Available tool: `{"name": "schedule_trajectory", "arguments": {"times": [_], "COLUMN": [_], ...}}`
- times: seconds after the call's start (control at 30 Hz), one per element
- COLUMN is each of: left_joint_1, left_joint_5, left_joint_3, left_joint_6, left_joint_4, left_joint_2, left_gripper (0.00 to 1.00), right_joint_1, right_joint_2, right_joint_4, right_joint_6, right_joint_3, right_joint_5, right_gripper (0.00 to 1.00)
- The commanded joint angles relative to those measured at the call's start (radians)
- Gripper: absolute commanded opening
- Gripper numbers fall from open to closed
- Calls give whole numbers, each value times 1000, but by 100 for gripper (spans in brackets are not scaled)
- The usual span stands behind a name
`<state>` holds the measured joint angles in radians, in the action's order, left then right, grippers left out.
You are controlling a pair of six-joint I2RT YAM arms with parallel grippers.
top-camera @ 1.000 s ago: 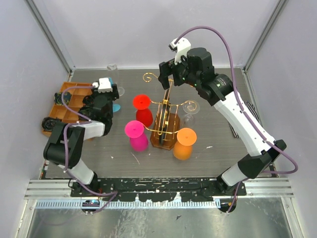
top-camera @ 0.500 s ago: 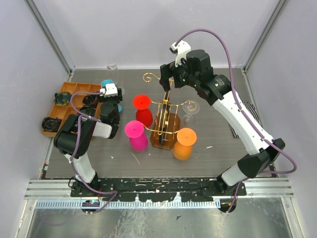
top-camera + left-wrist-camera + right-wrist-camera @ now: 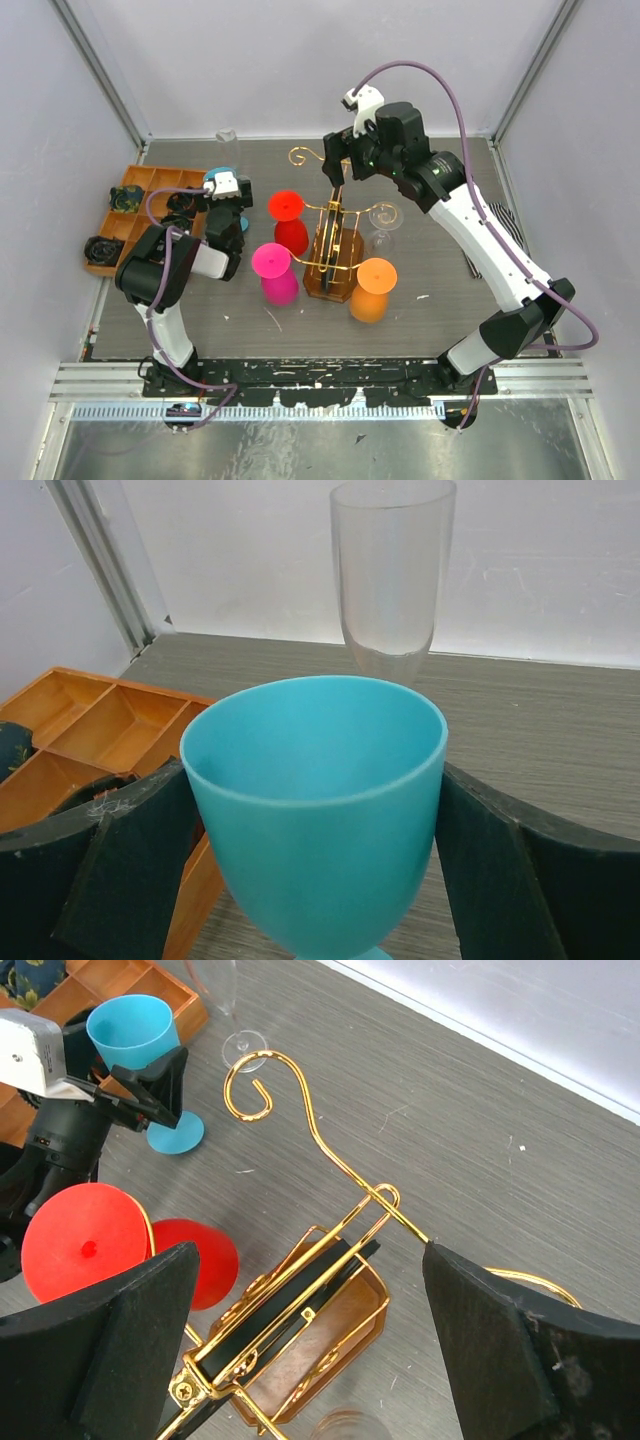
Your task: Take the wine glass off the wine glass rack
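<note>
Blue glass (image 3: 315, 810): off the rack (image 3: 333, 250), upright beside the tray (image 3: 140, 190); whether its foot touches the bench (image 3: 440, 270) is unclear.
Open room: bare bench lies right of the rack; a clear flute (image 3: 392, 580) stands just behind the blue glass.
Left pincer (image 3: 142, 1082): open around the blue bowl, one finger on each side, arm folded low.
Right pincer (image 3: 337, 160): fingers wide apart, hovering above the rack's back hook, arm stretched forward.
Hidden: the left wrist view cuts off the glass's stem.
</note>
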<state>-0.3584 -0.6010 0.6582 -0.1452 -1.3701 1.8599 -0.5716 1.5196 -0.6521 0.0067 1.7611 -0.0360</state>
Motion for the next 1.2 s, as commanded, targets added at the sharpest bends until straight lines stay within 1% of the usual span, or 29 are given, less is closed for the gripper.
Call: {"name": "schedule_trajectory", "arguments": {"times": [0.0,0.23,0.4,0.5,0.63,0.73,0.77,0.87,1.0,1.17], "left_joint_1": [-11,-31,-70,-127,-174,-192,-194,-192,-192,-192], "left_joint_5": [-37,-70,-121,-169,-216,-248,-252,-259,-264,-245], "left_joint_3": [-19,-38,-73,-89,-105,-115,-114,-101,-95,-55], "left_joint_6": [14,5,-14,-58,-110,-126,-116,-60,-50,7], "left_joint_4": [-63,-63,-63,-62,-60,-37,4,235,367,632], "left_joint_2": [1,-20,-87,-129,-196,-274,-308,-421,-532,-709], "left_gripper": [99,99,99,99,99,99,99,99,99,99], "right_joint_1": [4,6,6,7,9,9,9,7,0,-10], "right_joint_2": [-16,-25,-33,-30,-13,-9,-9,-15,-39,-32], "right_joint_4": [39,40,42,37,26,30,33,44,33,-33], "right_joint_6": [8,3,40,103,204,265,283,348,387,415], "right_joint_3": [-3,-7,5,17,20,0,-7,-29,-66,-81], "right_joint_5": [-17,-16,-31,-79,-219,-313,-345,-415,-427,-438], "right_gripper": [99,98,98,91,79,72,70,66,64,64]}}
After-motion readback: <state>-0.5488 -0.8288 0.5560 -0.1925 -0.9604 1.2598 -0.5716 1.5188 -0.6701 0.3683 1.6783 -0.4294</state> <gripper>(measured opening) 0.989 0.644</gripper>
